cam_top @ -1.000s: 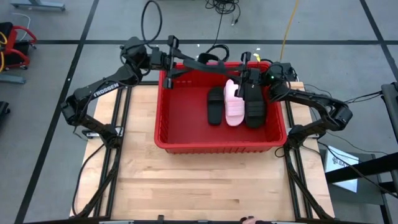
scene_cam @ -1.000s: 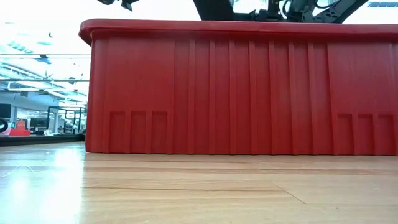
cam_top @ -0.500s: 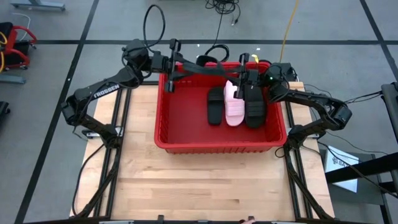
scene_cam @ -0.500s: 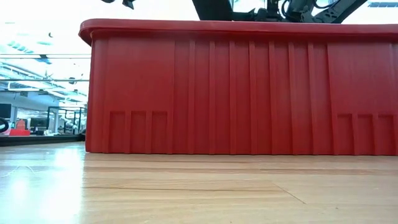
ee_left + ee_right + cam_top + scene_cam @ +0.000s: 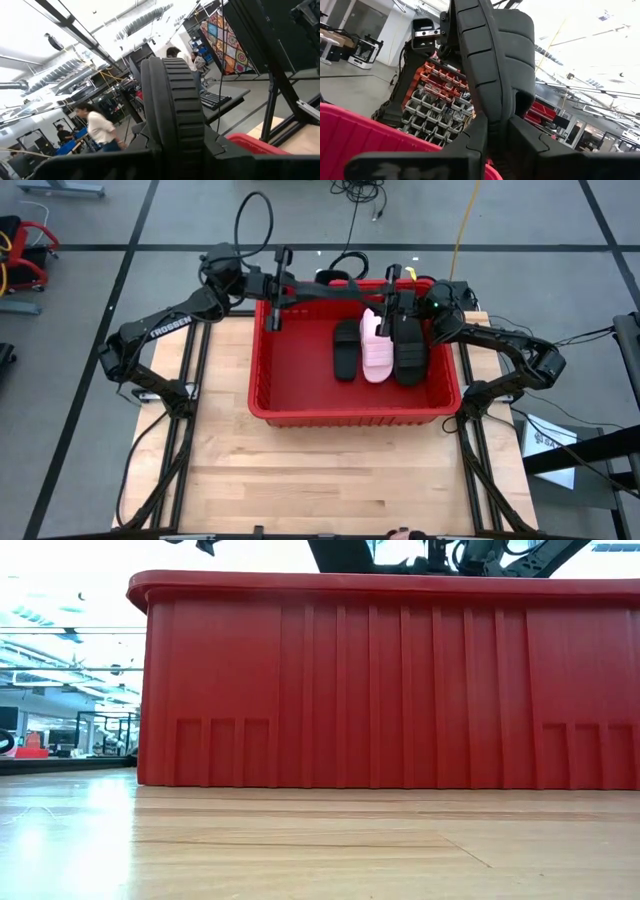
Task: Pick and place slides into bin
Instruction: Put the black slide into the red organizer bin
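Both hands hang over the bin's (image 5: 355, 412) far rim, the left hand (image 5: 283, 292) and right hand (image 5: 400, 305) both pinching the same black slide (image 5: 172, 110) edge-on, its long axis stretched sideways between them.

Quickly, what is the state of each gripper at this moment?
Left gripper: shut on a black slide at the bin's far rim.
Right gripper: shut on the same black slide over the bin.

The left gripper (image 5: 278, 292), in the upper middle of the high view, is closed on a black ribbed slide sandal (image 5: 176, 105). The right gripper (image 5: 392, 298), upper right of centre, clamps the same black slide sandal (image 5: 490, 65).
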### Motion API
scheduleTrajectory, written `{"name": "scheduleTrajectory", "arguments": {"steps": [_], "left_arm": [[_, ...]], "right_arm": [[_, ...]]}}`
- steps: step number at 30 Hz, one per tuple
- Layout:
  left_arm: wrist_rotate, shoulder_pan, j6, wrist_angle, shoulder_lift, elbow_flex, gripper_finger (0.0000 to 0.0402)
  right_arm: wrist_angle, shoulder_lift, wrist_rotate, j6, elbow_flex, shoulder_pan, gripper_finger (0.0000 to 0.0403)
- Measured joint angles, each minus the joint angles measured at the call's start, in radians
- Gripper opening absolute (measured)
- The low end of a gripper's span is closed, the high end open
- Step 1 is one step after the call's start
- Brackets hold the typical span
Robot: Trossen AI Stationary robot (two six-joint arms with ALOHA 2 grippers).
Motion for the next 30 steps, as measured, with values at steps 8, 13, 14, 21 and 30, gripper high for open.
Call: {"name": "scheduleTrajectory", "arguments": {"steps": [8, 13, 14, 21, 30], "left_arm": [[-0.008, 0.009, 0.026, -0.041, -0.009, -0.001, 0.004], [-0.025, 0.027, 0.084, -0.116, -0.043, -0.002, 0.004], [-0.036, 0.031, 0.094, -0.13, -0.05, -0.002, 0.004], [-0.045, 0.031, 0.182, -0.245, -0.064, -0.002, 0.004], [-0.092, -0.034, 0.398, -0.393, -0.032, -0.002, 0.0039]], "right_arm": [[-0.047, 0.0, 0.005, 0.004, 0.0, -0.023, 0.0084], [-0.073, -0.012, 0.033, 0.008, 0.0, -0.044, 0.0122], [-0.074, -0.014, 0.034, 0.008, 0.0, -0.048, 0.0132], [-0.081, -0.021, 0.034, 0.046, 0.0, -0.081, 0.0196], [-0.082, -0.021, 0.031, 0.05, 0.0, -0.085, 0.0221]]}}
